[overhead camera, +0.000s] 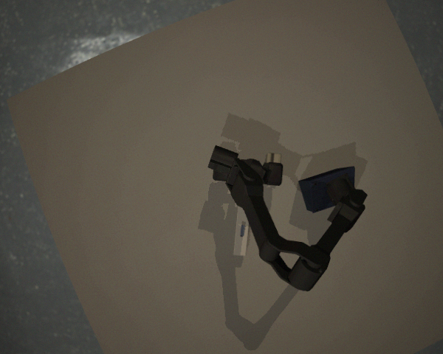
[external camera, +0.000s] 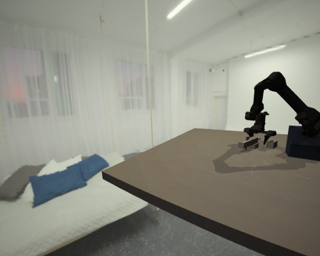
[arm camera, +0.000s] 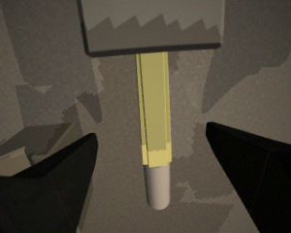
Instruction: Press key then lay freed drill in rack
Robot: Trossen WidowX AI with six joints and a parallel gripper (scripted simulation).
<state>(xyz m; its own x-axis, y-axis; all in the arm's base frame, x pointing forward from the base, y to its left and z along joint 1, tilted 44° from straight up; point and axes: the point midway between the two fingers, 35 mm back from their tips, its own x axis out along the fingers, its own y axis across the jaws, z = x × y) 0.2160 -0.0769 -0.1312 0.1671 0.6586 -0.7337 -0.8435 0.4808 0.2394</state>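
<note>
My gripper hangs open and empty, fingers straddling the drill, whose long axis runs straight ahead between them.

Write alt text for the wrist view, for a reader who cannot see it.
A yellow drill with a grey round tip is held above the brown table, sticking out from under a grey block at the top of the picture. The open gripper hangs over it, one dark finger on each side, touching nothing.
</note>
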